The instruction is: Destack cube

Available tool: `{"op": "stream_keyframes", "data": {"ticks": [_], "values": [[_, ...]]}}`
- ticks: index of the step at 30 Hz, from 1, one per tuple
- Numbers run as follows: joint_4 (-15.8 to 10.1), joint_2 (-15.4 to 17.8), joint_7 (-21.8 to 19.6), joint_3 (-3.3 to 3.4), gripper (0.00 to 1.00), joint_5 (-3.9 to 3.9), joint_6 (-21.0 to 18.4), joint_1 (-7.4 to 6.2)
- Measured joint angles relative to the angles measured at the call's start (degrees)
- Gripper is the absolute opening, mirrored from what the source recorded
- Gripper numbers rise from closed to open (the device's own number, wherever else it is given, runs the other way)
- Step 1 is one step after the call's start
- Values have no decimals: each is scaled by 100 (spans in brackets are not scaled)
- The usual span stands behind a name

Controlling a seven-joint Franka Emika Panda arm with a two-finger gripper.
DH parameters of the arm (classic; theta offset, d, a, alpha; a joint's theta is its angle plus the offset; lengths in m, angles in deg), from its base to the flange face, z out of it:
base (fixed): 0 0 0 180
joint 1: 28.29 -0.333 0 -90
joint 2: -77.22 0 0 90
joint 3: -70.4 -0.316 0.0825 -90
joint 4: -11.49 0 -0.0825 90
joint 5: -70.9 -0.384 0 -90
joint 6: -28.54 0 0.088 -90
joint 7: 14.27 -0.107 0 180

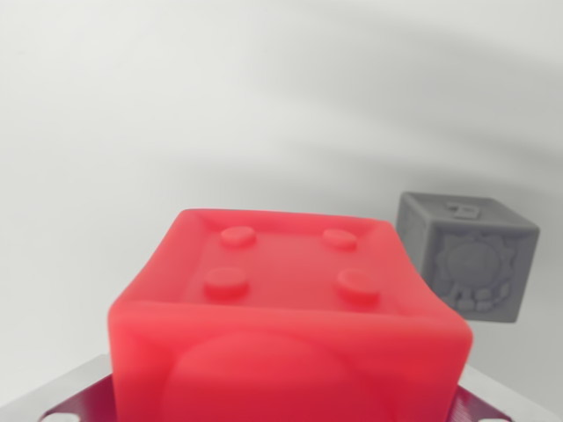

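Wrist view shows the red cube [286, 325] near and central, the grey cube [466, 255] far right; jaw state cannot be told, so set it down gently, well apart.

Plain white surface [176, 105], soft shadows; background possibly wall, unclear.

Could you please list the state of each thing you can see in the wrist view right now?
red cube: upright, four studs on its recessed top, very close to the camera, filling the lower middle.
grey cube: upright, standing apart to the wrist view's right, farther back, nothing on top.
tool: only metal parts show beside the red cube; open or shut cannot be told.
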Motion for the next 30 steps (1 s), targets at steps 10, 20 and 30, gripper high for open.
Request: {"op": "stream_keyframes", "data": {"ticks": [10, 20, 30], "values": [[-5, -38, -157, -120, 0, -24, 48, -143], [-2, -95, -329, -251, 0, -41, 94, -297], [22, -159, -493, -375, 0, -59, 135, -445]]}}
